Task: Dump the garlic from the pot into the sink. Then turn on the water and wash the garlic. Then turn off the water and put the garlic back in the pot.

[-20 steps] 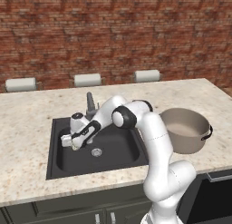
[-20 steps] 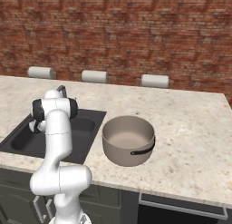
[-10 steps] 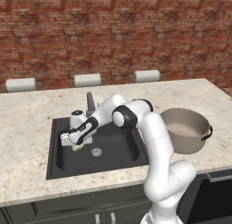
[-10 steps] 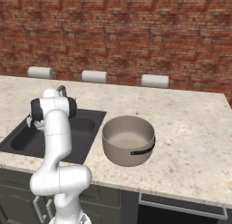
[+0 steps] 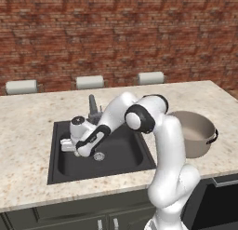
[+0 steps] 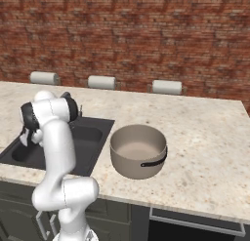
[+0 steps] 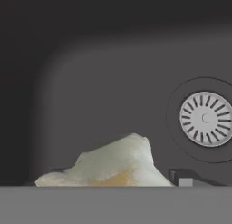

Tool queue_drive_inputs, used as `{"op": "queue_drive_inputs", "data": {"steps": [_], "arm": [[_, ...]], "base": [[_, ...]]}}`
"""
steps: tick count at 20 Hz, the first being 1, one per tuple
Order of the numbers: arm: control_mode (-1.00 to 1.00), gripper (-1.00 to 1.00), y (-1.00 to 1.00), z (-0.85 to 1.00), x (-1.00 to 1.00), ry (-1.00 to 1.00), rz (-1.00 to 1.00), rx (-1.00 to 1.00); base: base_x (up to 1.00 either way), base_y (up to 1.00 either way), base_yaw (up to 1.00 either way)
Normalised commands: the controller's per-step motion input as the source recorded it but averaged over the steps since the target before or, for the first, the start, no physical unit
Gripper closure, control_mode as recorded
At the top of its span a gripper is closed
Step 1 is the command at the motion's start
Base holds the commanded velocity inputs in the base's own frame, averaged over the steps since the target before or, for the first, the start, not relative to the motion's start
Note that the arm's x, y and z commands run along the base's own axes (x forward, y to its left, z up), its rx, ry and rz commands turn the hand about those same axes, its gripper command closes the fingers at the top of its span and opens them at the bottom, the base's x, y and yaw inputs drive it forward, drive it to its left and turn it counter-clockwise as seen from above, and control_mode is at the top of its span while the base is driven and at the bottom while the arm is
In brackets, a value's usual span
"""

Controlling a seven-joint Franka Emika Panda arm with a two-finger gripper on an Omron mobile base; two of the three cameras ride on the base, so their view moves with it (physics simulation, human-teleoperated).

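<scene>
The speckled tabletop [image 5: 28, 126] carries everything here, with the sink [image 5: 125, 152] sunk into it as the landmark. Just to the right of the sink stands the pot [image 6: 138, 150] — upright, its pale inside bare, which fits the garlic having been tipped out and the pot waiting to take it back. At the back rim of the sink rises the short faucet [image 5: 92, 104], with no water seen running. The arm reaches down into the sink's left part, the hand [image 5: 67, 145] low over the floor beside the drain [image 7: 206, 119]. The garlic [image 7: 113, 164] is held above the sink floor, right between the fingertips [image 7: 183, 177] — the jaws look partly closed around it.
</scene>
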Motion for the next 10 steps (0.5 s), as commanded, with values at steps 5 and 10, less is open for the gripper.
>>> {"op": "queue_drive_inputs", "data": {"steps": [5,10], "arm": [[-1.00,1.00,0.00,0.85,-0.44,-0.15,-0.09,0.00],[-1.00,1.00,0.00,0.99,-0.26,-0.08,-0.06,0.00]], "base": [[0.00,0.00,0.00],[0.00,0.00,0.00]]}}
